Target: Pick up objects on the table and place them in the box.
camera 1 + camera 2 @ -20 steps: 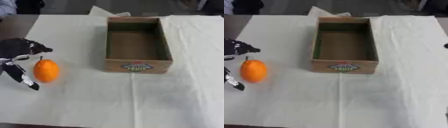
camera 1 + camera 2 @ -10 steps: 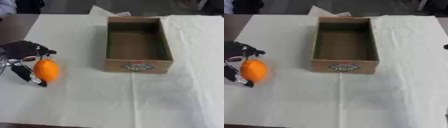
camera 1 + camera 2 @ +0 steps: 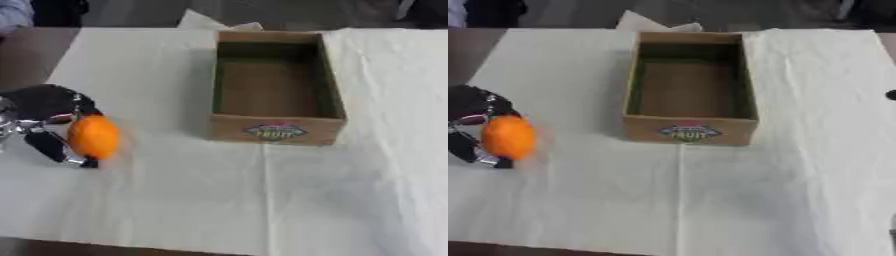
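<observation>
Pick-up step: near the desk's left edge, the left hand seems clasped around the orange; next, lift it rightward into the empty cardboard box.

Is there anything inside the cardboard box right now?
No. The box shows only its bare brown floor, and the orange sits outside it to the left, at the left hand.

The left hand is closing its fingers around the orange at the left edge of the frame, and the hand has come slightly lower, while the orange stays in place.
</observation>
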`<action>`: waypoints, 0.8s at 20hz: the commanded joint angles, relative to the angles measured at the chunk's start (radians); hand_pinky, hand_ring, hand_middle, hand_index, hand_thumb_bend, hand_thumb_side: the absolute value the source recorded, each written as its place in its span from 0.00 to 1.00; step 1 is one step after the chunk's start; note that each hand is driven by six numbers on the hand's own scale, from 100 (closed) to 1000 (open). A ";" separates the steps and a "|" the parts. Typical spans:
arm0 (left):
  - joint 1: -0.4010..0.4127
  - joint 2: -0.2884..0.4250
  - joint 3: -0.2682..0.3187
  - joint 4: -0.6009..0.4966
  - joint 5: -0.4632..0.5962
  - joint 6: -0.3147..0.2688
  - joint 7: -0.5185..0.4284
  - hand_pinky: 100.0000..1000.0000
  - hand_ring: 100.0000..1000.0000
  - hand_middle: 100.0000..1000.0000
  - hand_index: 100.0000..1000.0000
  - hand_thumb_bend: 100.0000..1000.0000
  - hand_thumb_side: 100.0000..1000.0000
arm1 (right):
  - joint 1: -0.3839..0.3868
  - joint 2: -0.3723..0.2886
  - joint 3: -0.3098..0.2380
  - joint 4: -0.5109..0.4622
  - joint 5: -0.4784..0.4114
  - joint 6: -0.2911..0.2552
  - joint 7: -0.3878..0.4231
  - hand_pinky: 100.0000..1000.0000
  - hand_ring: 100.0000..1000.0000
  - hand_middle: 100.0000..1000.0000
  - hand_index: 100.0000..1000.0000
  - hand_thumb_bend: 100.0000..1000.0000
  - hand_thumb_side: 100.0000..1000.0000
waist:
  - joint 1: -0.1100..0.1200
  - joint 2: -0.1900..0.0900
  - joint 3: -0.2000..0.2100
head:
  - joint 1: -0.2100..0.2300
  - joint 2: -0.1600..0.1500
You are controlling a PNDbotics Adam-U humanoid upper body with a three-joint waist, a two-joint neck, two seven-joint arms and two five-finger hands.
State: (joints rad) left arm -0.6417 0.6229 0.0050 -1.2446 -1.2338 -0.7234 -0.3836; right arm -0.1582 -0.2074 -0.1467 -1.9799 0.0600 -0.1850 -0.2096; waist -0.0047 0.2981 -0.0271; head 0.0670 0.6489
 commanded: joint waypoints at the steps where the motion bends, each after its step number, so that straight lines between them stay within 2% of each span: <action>1: -0.008 0.018 0.008 -0.047 -0.010 -0.046 -0.025 0.41 0.59 0.55 0.78 0.54 0.84 | -0.008 -0.011 -0.001 -0.020 0.008 0.001 0.002 0.85 0.90 0.49 0.75 0.00 0.93 | 0.001 -0.014 0.001 | 0.002 -0.003; 9: 0.004 0.025 -0.007 -0.117 -0.016 -0.041 0.044 0.35 0.55 0.53 0.76 0.32 0.82 | -0.010 -0.012 0.001 -0.020 0.007 0.003 0.005 0.85 0.91 0.49 0.76 0.00 0.94 | 0.001 -0.016 0.006 | 0.001 -0.003; 13: 0.006 0.033 -0.001 -0.135 0.003 -0.047 0.038 0.34 0.54 0.53 0.76 0.15 0.79 | -0.010 -0.013 0.001 -0.020 0.005 0.005 0.006 0.86 0.91 0.49 0.76 0.00 0.94 | 0.002 -0.020 0.010 | -0.003 0.000; 14: 0.007 0.035 0.001 -0.139 0.008 -0.047 0.037 0.33 0.54 0.52 0.76 0.11 0.76 | -0.010 -0.014 0.001 -0.020 0.004 0.005 0.006 0.86 0.91 0.49 0.76 0.00 0.94 | 0.003 -0.021 0.010 | -0.004 -0.001; 15: 0.007 0.037 0.002 -0.141 0.014 -0.047 0.036 0.32 0.52 0.51 0.74 0.01 0.71 | -0.010 -0.014 0.001 -0.020 0.003 0.005 0.006 0.86 0.90 0.49 0.76 0.00 0.94 | 0.003 -0.022 0.010 | -0.005 -0.001; 16: 0.008 0.038 0.002 -0.141 0.020 -0.047 0.036 0.30 0.50 0.50 0.73 0.00 0.64 | -0.010 -0.014 0.001 -0.020 0.002 0.005 0.005 0.86 0.90 0.49 0.76 0.00 0.94 | 0.003 -0.023 0.010 | -0.006 -0.001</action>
State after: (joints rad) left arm -0.6239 0.6242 -0.0073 -1.3616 -1.2236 -0.7586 -0.3390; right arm -0.1587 -0.2073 -0.1463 -1.9799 0.0601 -0.1809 -0.2052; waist -0.0042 0.2968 -0.0181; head 0.0654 0.6490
